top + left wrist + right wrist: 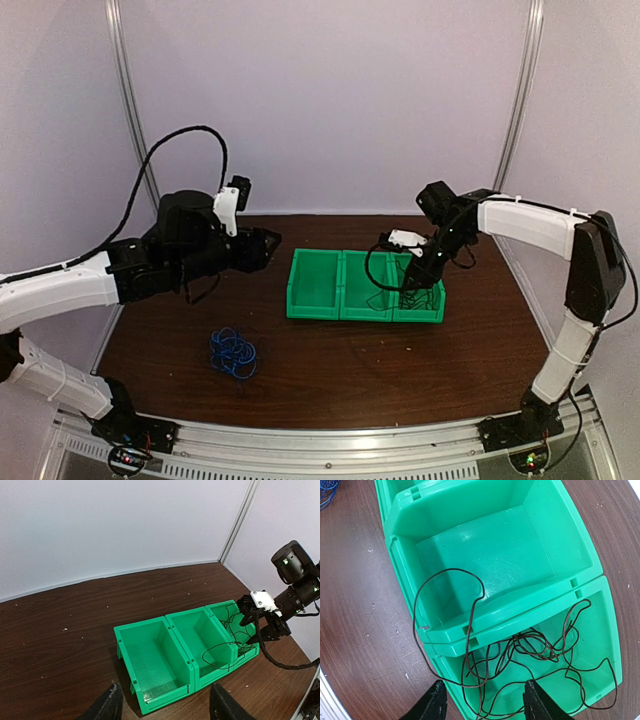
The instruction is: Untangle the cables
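Right fingers [436, 705] are spread wide and holding nothing. The dark cable [532, 645] lies loose right under them in the end bin of the green bins [530, 607], with a strand running between the tips. One loop hangs over the divider ahead of the fingers into the middle bin, and its free end looks to sit by the side wall.

Left fingers [111, 707] are also wide and empty, hovering with the first bin just ahead. The blue cable [232, 352] sits in a curly knot on the counter [330, 360], apart from both sets of fingers and nearer the left.

Both cables look thin, light and springy. Expect them to keep their curl, slip from a weak pinch and drag the whole clump if you pull. I'd take one strand near a free end or the outer loop, not the knot's middle. The bins may shift if a strand snags the rim.
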Available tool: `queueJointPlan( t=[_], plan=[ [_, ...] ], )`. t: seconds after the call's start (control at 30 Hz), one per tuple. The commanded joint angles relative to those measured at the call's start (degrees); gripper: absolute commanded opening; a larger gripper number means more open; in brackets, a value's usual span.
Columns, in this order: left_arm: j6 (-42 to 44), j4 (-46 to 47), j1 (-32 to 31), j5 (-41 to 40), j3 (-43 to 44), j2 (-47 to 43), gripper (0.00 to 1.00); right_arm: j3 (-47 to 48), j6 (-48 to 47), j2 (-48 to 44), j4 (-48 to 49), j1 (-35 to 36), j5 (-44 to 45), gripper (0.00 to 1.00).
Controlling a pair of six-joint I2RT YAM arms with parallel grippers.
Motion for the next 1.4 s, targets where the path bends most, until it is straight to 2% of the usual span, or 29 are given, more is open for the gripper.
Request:
queueJointPlan(
  t=[0.0,0.2,0.43,0.7,0.77,0.87,0.93,1.17,1.37],
  plan=[
    [-0.3,1.7,0.0,-0.5,-0.6,-1.2,0.61,1.6,-1.4,2.2,-0.4,0.3,4.1,0.52],
    [-0.1,1.4,0.0,-0.9,-0.7,-1.4,0.61,0.5,-4.2,2.1,-2.1,0.4,0.3,0.5],
    [0.0,2.3,0.0,-0.6,-0.8,-0.4,0.61,-0.2,-2.5,3.0,0.4,0.9,0.8,0.49],
    [0.2,1.8,0.0,-1.1,-0.9,-1.0,0.61,0.8,-3.1,6.1,1.2,0.9,0.6,0.35],
    [0.2,1.8,0.0,-1.4,-1.0,-1.2,0.61,1.2,-3.3,6.6,0.8,0.9,0.3,0.28],
    [0.2,1.6,0.0,-1.5,-1.0,-1.3,0.61,1.4,-3.1,6.1,0.8,0.9,0.1,0.06],
    [0.2,1.6,0.0,-1.6,-1.0,-1.2,0.61,1.2,-2.9,4.5,1.0,0.9,-0.2,0.0],
    [0.3,1.8,0.0,-1.5,-1.0,-0.8,0.61,0.3,-1.0,-2.2,4.1,-3.1,0.3,0.0],
    [0.7,2.1,0.0,-1.0,-0.6,0.0,0.61,-1.2,0.1,-2.6,6.9,-6.9,2.2,0.0]
  ],
)
